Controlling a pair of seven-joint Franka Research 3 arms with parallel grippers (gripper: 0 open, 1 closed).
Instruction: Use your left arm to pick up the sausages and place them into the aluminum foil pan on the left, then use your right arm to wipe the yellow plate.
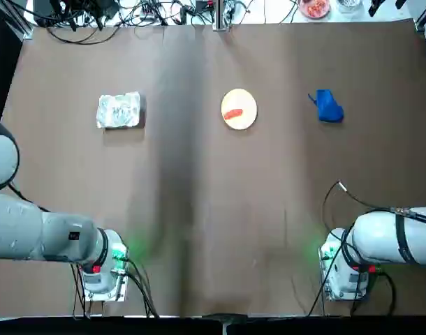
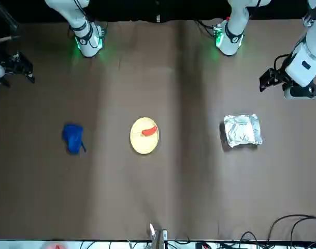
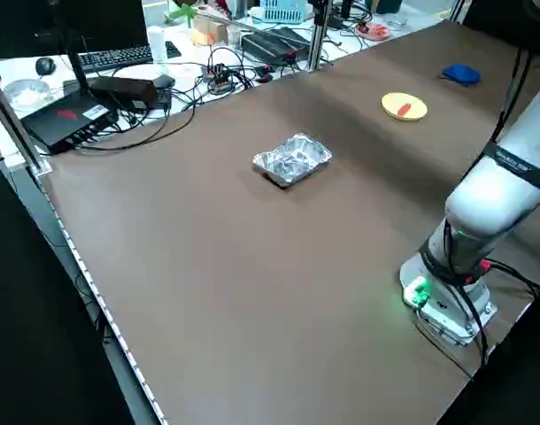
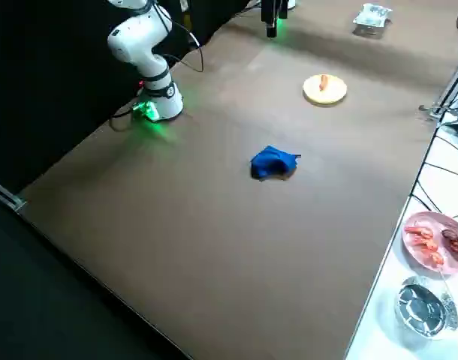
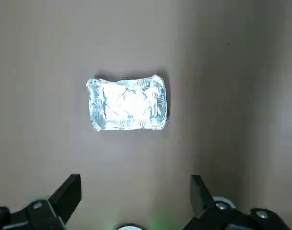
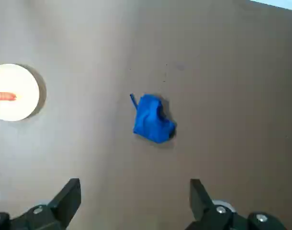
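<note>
The sausage is a small red-orange piece lying on the round yellow plate in the middle of the table's far half. The creased aluminum foil pan sits to the plate's left with nothing in it. In the left wrist view my left gripper hangs open high above the table, with the foil pan beyond its fingertips. My right gripper is also open and raised, looking down on the blue cloth, with the plate and sausage at the left edge of its view. Both arms are drawn back near their bases.
A crumpled blue cloth lies right of the plate, also seen as the cloth ahead of my right gripper. Beyond the table's far edge are cables, a pink dish of food and a small foil cup.
</note>
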